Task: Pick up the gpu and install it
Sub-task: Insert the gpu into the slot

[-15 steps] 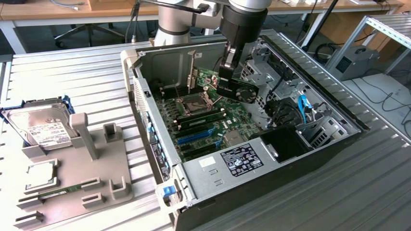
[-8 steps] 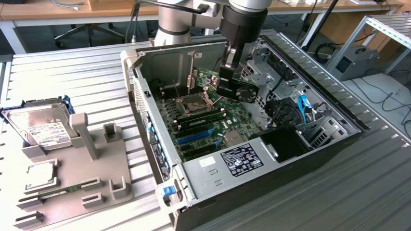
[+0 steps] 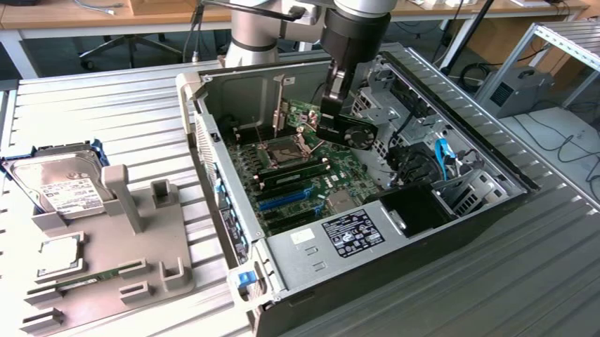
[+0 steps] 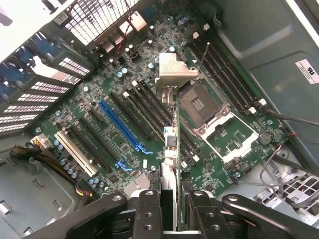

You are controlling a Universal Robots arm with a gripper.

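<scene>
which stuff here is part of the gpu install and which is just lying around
In the job:
- gpu, held edge-on above the board
- gripper, shut on the card
- motherboard with its slots
- open computer case

Lying about:
- hard drive in the grey holder
- memory stick in the holder
- grey holder on the table

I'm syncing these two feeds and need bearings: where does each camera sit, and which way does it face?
Exterior view: set off the arm, above and in front of the table, looking down into the open computer case; the arm and gripper holding the gpu show.
Wrist view: on the wrist, looking down along the fingers at the motherboard; the gpu is seen edge-on between them.
Shared: the gpu, motherboard and CPU socket.
</scene>
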